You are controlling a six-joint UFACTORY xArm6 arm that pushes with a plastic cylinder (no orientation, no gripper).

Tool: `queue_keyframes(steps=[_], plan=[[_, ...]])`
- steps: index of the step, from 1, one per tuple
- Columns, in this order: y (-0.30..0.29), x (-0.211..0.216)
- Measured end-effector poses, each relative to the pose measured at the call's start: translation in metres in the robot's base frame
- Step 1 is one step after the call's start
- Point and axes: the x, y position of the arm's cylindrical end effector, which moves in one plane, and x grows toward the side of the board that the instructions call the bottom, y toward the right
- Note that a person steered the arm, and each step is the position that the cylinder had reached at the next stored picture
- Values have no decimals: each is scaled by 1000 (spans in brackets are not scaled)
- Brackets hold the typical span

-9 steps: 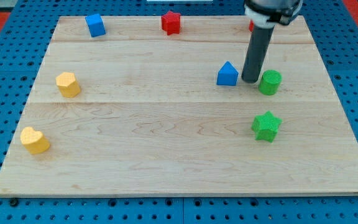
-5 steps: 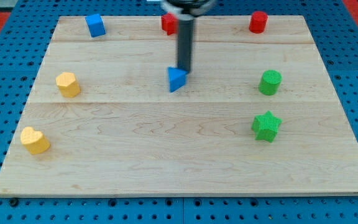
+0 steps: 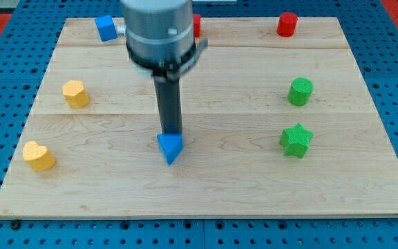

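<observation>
My tip (image 3: 171,133) rests against the upper edge of a blue triangular block (image 3: 170,147) near the middle of the wooden board (image 3: 226,180), a little toward the view's bottom. The rod rises from there to the arm's grey body at the view's top. No other block lies close to the tip. The nearest others are a yellow block (image 3: 75,93) and a yellow heart (image 3: 39,155) far to the view's left, and a green star (image 3: 296,140) to the right.
A green cylinder (image 3: 300,91) stands above the green star. A red cylinder (image 3: 287,24) is at the top right. A blue cube (image 3: 105,28) sits top left, and a red block (image 3: 196,26) is partly hidden behind the arm.
The tip has swept from the board's right to its lower middle, pushing the blue triangular block left and then toward the view's bottom. The other blocks have stayed put.
</observation>
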Motion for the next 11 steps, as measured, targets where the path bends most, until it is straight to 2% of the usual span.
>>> queue_keyframes(steps=[1, 2, 3, 4, 5, 6, 8, 9, 11], plan=[[0, 32], [11, -20], [106, -38], [155, -32], [174, -11], [216, 30], [192, -70], [167, -78], [185, -112]])
